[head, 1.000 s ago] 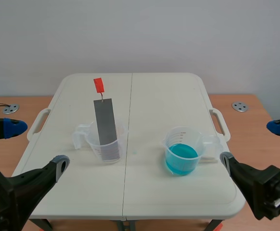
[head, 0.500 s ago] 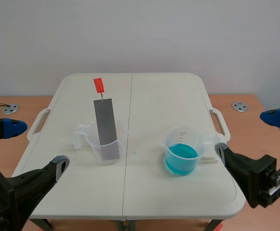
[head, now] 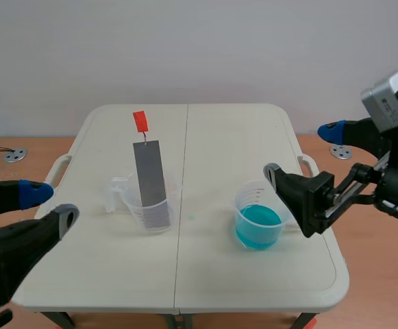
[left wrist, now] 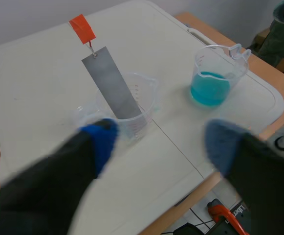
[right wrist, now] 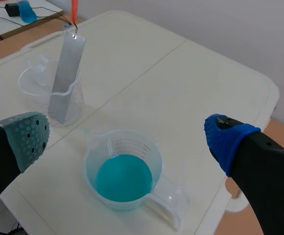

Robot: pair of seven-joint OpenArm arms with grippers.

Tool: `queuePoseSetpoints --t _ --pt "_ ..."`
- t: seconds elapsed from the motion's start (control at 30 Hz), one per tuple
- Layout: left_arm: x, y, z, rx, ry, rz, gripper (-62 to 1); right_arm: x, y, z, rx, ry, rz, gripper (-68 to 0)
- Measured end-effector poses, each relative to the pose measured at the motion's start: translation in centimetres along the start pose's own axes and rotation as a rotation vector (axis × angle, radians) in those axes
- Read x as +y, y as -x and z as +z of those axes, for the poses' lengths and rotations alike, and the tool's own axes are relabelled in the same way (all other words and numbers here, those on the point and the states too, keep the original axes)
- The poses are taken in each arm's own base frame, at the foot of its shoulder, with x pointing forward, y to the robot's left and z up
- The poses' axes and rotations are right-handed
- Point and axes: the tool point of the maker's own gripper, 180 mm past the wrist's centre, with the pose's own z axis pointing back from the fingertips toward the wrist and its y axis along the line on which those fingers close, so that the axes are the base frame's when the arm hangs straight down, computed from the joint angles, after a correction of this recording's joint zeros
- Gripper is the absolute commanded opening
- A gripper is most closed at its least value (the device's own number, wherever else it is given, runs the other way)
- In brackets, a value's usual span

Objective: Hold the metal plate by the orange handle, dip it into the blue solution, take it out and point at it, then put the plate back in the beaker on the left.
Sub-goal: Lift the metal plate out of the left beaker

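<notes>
Left gripper (head: 48,204): low at left table edge, fingers half open, holding nothing. Right gripper (head: 301,149): raised, wide open, empty, just beside beaker of blue solution (head: 257,225). Metal plate (head: 150,179): stands leaning in clear beaker (head: 131,203), on left half of white table (head: 240,130). Orange handle (head: 140,121): at plate's top end, untouched.

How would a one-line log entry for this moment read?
metal plate: standing in left beaker, ungripped | blue solution: in right beaker | left gripper: open, empty | right gripper: open, empty, by right beaker
</notes>
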Motion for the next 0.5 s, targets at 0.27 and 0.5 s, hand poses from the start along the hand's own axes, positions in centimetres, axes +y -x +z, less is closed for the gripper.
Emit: queuePoseSetpoints --t 0.27,0.5 --pt "1.5 0.8 0.1 0.045 -0.084 -0.058 -59.4 0.5 -0.3 -3.2 -0.052 -0.075 -0.07 -1.2" --pt "2.1 6.0 2.8 0.283 -0.169 -0.135 -59.4 0.8 -0.4 -6.2 -0.071 -0.109 -0.097 -1.2"
